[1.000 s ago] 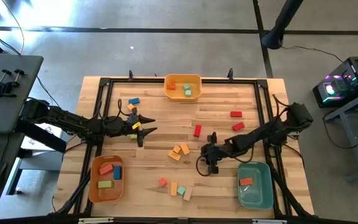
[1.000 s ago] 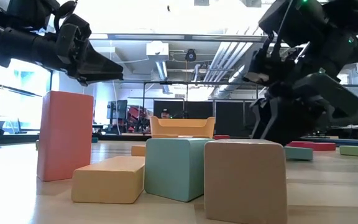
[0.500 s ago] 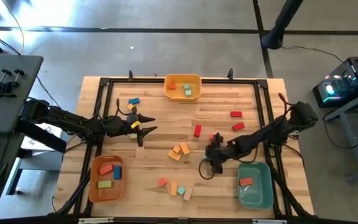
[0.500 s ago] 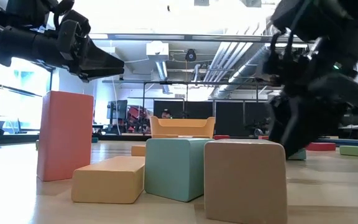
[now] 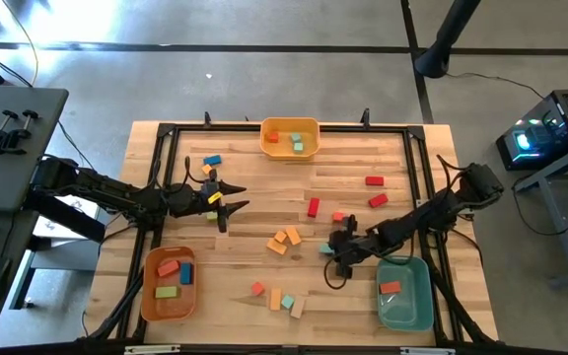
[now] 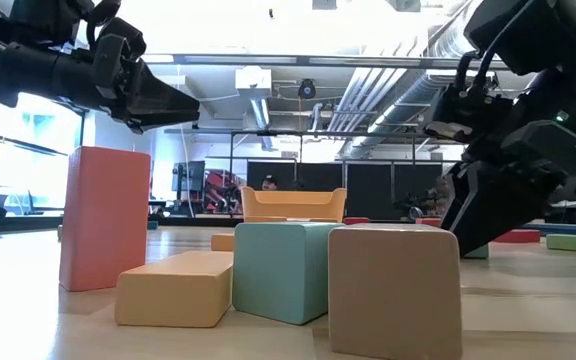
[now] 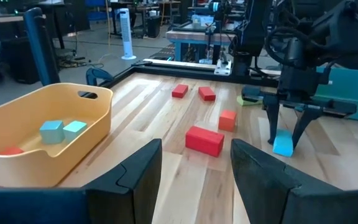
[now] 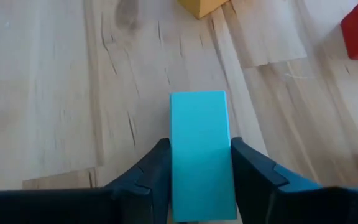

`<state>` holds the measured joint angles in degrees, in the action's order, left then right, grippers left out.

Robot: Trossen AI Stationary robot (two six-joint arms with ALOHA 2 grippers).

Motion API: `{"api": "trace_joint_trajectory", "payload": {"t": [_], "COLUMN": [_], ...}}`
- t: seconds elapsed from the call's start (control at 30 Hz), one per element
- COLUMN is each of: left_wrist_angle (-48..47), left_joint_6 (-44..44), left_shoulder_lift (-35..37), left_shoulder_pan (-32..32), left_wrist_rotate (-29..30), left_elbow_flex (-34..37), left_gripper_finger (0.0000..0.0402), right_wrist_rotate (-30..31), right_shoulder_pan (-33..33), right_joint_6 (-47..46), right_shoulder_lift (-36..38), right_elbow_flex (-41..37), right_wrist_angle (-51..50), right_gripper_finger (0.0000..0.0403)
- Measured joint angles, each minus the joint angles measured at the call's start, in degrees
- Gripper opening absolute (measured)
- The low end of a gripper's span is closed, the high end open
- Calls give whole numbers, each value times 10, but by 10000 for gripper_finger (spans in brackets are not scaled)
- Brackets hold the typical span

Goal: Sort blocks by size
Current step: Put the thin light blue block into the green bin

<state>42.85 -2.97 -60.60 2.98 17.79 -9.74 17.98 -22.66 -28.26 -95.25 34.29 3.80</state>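
Observation:
My right gripper (image 5: 333,250) (image 8: 199,146) stands near the table's middle right, its fingers closed on a teal-blue bar block (image 8: 197,143) (image 5: 325,248). It also shows in the left wrist view (image 7: 283,134). My left gripper (image 5: 227,202) (image 7: 194,165) hovers open and empty at the middle left, beside a small yellow block (image 5: 212,200). Loose red (image 5: 313,207), orange (image 5: 284,240) and blue (image 5: 212,160) blocks lie flat on the wood. My right gripper pinches the teal-blue block's two long sides (image 8: 178,155) between its two fingers (image 8: 157,168). The fingers slant down from the table's right side and lie along the block. Whether the block's underside is on the table or just off it, I cannot tell.
A yellow bin (image 5: 290,150) with small blocks stands at the far middle. An orange bin (image 5: 150,286) with several blocks is near left. A teal bin (image 5: 407,311) with a red block is near right. A cluster of blocks (image 5: 282,299) lies near the front edge.
My right gripper has shifted a little toward the table's right edge and tipped. The teal-blue block now shows at its fingertips in the high view.

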Motion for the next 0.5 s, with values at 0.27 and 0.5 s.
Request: {"api": "trace_joint_trajectory", "payload": {"t": [0.27,0.5], "left_wrist_angle": [13,50], "left_joint_6": [8,61], "left_shoulder_lift": [0,0], "left_shoulder_pan": [0,0], "left_wrist_rotate": [0,0], "left_elbow_flex": [0,0], "left_gripper_finger": [177,177], "right_wrist_rotate": [2,-88], "right_shoulder_pan": [-18,-111], "right_joint_6": [-16,-238], "right_shoulder_lift": [88,117], "right_elbow_flex": [128,255], "right_wrist_angle": [-247,-539], "right_gripper_finger": [126,126]}}
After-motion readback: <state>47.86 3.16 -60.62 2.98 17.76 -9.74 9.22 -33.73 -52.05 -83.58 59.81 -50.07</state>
